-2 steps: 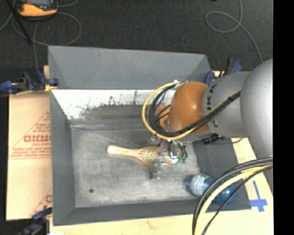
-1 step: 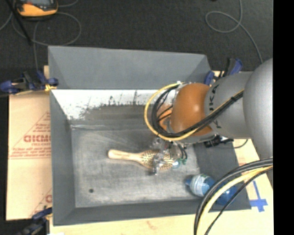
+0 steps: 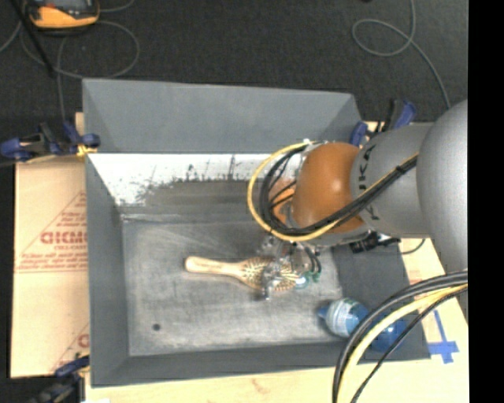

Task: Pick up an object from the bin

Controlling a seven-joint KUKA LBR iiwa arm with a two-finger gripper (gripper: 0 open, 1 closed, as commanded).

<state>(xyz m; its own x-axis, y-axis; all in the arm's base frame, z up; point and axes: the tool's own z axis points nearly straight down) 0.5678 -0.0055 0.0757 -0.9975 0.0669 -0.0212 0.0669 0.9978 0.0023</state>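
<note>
We see the gripper (image 3: 285, 266) low over the bristled head of a wooden hairbrush (image 3: 228, 270), seemingly placed for a grasp. We cannot tell if it is open or closed. The handle points away from the gripper, and a blue bottle (image 3: 346, 317) lies beside it.

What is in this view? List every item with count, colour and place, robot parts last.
bin: one, grey metal, middle of the view.
hairbrush: one, pale wood, on the bin floor near its middle, handle pointing left, head under the gripper.
bottle: one, clear with blue, lying in the bin's near right corner, apart from the hairbrush.
device: one, orange and black, on the dark floor at top left, kind unclear.
gripper: one, metal, low over the hairbrush head.
orange cover: one, on the wrist above the gripper, ringed by yellow and black cables.
arm: one, grey, reaching in from the right.
</note>
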